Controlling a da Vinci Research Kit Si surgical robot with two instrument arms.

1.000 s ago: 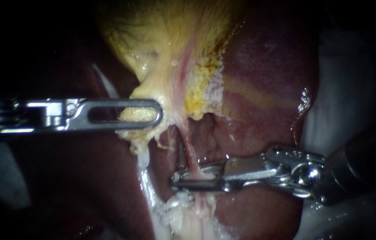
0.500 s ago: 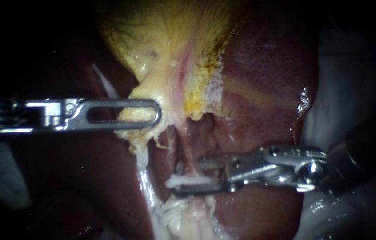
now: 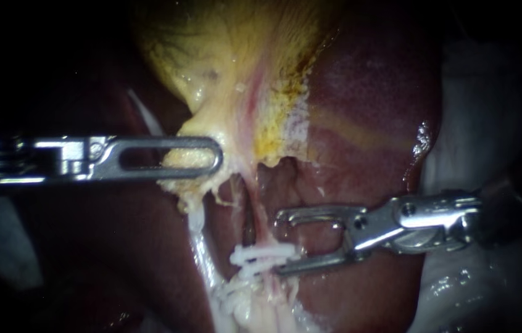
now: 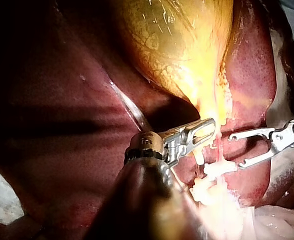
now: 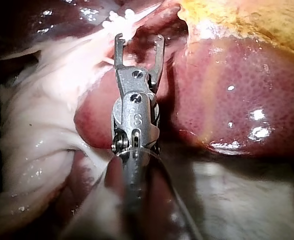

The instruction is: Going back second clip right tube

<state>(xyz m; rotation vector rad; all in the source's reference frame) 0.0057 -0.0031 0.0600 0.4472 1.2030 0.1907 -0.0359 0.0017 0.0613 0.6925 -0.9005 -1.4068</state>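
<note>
Clip (image 3: 261, 254) sits across the right tube (image 3: 262, 223), just beyond the spread jaws of my right instrument (image 3: 279, 242). Tube looks soft, slick, tearable: grip nowhere. Jaws of my left instrument (image 3: 211, 157) seemingly pinch gallbladder (image 3: 230, 74).

Two instruments show: the left instrument (image 3: 211, 155) and the right instrument (image 3: 279, 242), each with two jaws. There is one liver (image 3: 366, 111) and one gallbladder (image 3: 230, 55). One tube runs down from the gallbladder: a pink tube (image 3: 261, 225); to its left is the clipped stub of a cut tube (image 3: 198, 237). Two white clips cross the pink tube. The white lumps below them cannot be counted apart.
</note>
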